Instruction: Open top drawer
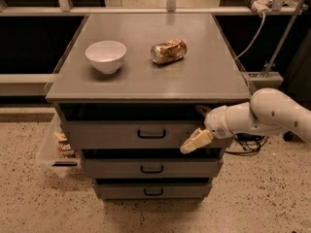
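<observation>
The grey cabinet has three drawers stacked in its front. The top drawer is the uppermost and tallest of them, directly under the cabinet's flat top, with a dark gap between that top and the drawer's upper edge. Its small black loop handle sits at the centre of the plain front.

The gripper is at the right end of the cabinet's front, at the height of the top drawer. It comes in from the cabinet's right side on a white arm. The fingers are spread wide apart and hold nothing. One cream finger slants down across the drawer's lower right corner, and the other sits up by the dark gap under the cabinet's top. The drawer front's right end therefore lies between the gripper's two fingers. The handle is off to the gripper's left, clearly apart from both fingers. Whether the lower finger touches the drawer front cannot be told.

On the cabinet's top stand a white bowl toward the left and a crushed can lying on its side near the middle. The middle drawer and the bottom drawer sit below the top drawer.
</observation>
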